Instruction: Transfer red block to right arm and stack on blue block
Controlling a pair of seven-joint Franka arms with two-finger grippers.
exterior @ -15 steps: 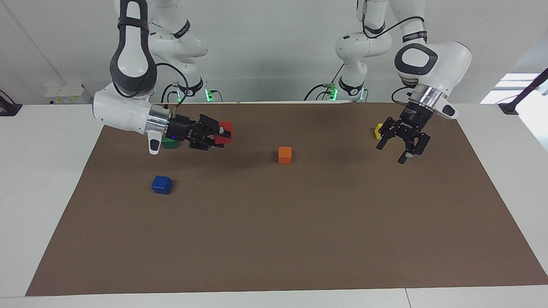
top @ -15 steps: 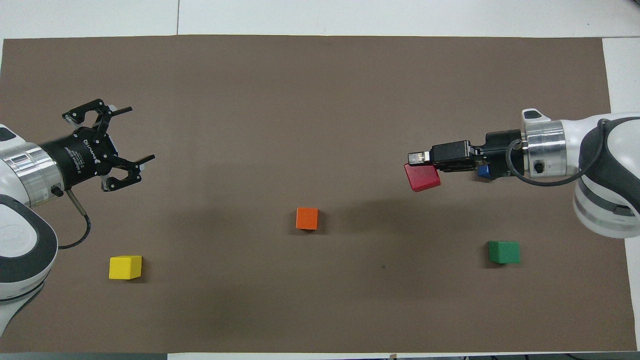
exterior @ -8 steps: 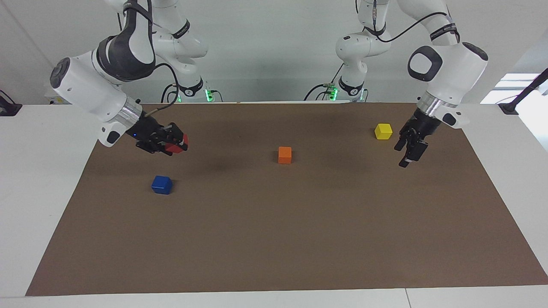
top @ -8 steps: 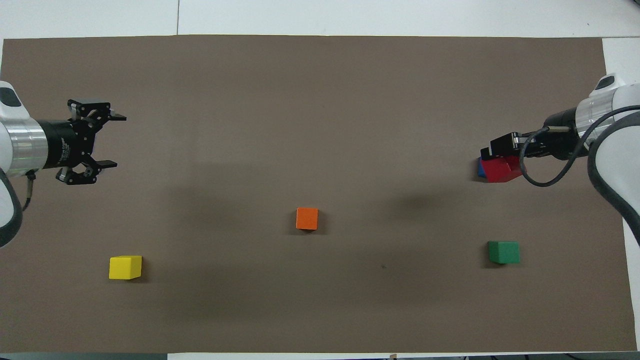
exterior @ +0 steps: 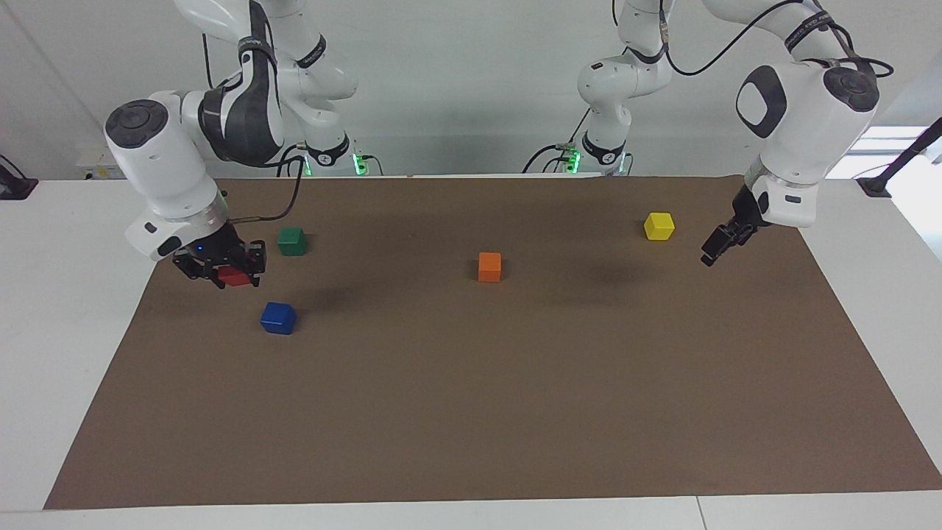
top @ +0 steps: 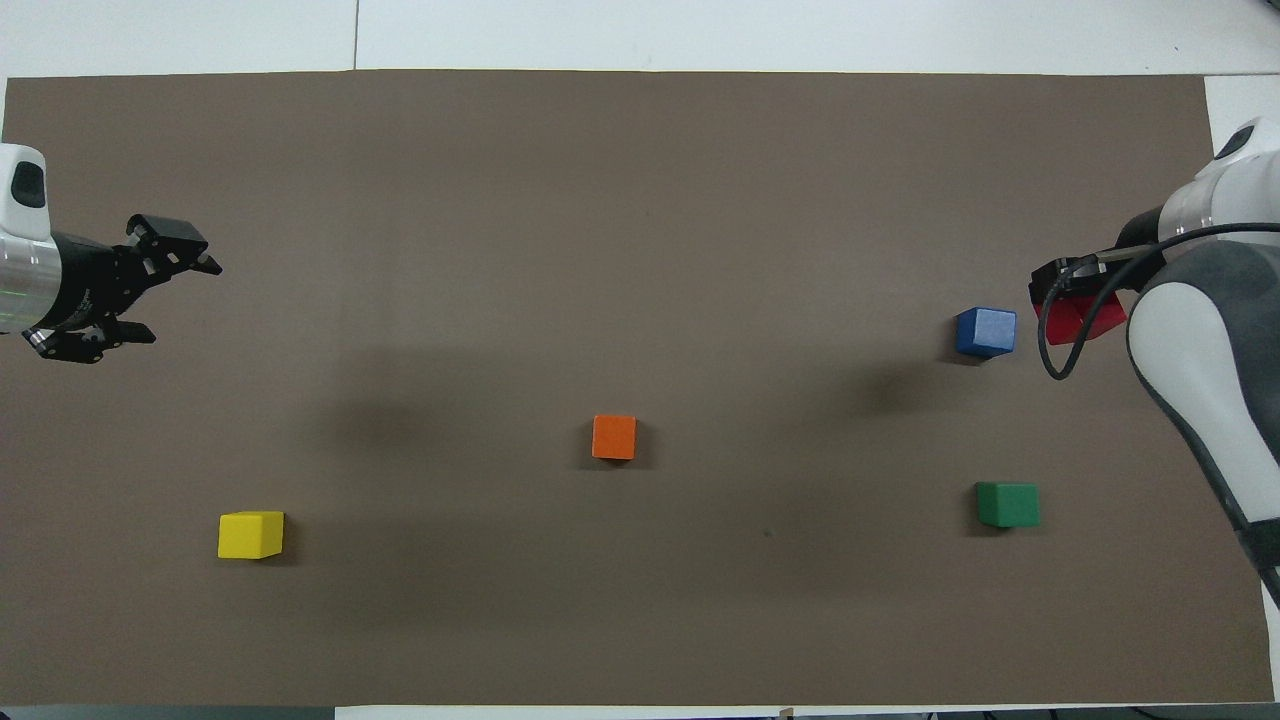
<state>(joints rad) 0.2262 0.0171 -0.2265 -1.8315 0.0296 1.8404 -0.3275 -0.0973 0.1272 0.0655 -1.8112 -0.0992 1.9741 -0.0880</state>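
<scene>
Brown matting point(exterior: 471, 383) covers the table under white walls, and my eye goes first to the red block point(exterior: 232, 276) at the left of the facing view, clamped between the closed fingers of the right gripper point(exterior: 224, 269), which hangs above the mat. From that block the blue block point(exterior: 278, 318) lies down and to the right in the frame, close by but clear of it. Overhead, the red block point(top: 1085, 318) sits at the right edge, with the blue block point(top: 986, 331) just to its left and the right gripper point(top: 1075, 290) partly hidden by its own arm. I judge the coming move to be a short sideways shift until red sits over blue, then a descent. Both are cubes, so no long axis matters. At the right of the facing view, the left gripper point(exterior: 725, 241) waits with jaws spread and empty, below and right of the yellow cube point(exterior: 659, 226).
</scene>
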